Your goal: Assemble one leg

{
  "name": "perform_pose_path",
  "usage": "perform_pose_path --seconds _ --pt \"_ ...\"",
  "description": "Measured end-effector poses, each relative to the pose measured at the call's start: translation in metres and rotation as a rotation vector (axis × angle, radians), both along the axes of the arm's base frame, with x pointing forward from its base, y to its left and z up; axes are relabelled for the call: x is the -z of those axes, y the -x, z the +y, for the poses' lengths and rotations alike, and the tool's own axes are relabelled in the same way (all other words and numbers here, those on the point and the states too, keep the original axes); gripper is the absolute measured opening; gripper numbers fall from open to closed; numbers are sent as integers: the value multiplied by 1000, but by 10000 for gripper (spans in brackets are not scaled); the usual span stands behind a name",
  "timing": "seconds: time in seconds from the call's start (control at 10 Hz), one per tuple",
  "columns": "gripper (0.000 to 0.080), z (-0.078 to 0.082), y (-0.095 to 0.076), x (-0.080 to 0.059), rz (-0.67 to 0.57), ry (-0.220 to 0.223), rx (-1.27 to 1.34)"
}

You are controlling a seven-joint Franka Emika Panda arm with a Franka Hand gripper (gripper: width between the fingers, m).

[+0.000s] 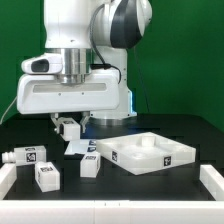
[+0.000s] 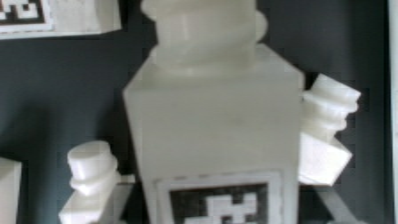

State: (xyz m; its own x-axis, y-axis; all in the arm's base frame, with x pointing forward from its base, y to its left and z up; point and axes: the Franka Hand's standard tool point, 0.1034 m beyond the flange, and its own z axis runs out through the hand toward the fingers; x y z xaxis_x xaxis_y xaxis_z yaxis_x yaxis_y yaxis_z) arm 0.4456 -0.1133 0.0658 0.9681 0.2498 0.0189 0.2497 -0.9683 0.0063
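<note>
My gripper (image 1: pixel 68 127) hangs left of centre, just above the black table. In the wrist view, a white square leg (image 2: pixel 210 110) with a threaded peg at its end and a marker tag fills the space between my fingers (image 2: pixel 329 125). Both pads press against its sides, so my gripper (image 2: pixel 210 130) is shut on this leg (image 1: pixel 70 130). The white square tabletop (image 1: pixel 148 153), with raised rim and corner holes, lies at the exterior view's right. Three more white legs lie loose: one at the far left (image 1: pixel 25 157), one in front (image 1: pixel 47 173), one beside the tabletop (image 1: pixel 90 165).
The marker board (image 1: pixel 78 148) lies flat just under and behind the gripper; its corner shows in the wrist view (image 2: pixel 36 15). A white raised border (image 1: pixel 212 185) frames the table's front and sides. A green wall stands behind the arm.
</note>
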Motion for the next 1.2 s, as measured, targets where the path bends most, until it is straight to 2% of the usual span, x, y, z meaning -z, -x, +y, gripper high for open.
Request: perform_pose_path --seconds 0.2,0.4,0.7,0.8,0.9,1.0,1.1,1.2 --pt "285 -9 31 34 48 -10 91" --pt "285 -16 39 52 55 2 96" --pt "285 -15 40 53 59 1 93" --pt "363 -15 40 54 59 1 93" --pt "363 -15 40 54 59 1 93" --pt "545 -14 40 53 59 1 93" --pt "545 -10 37 50 60 -3 92" --pt "627 -1 33 39 62 -13 94"
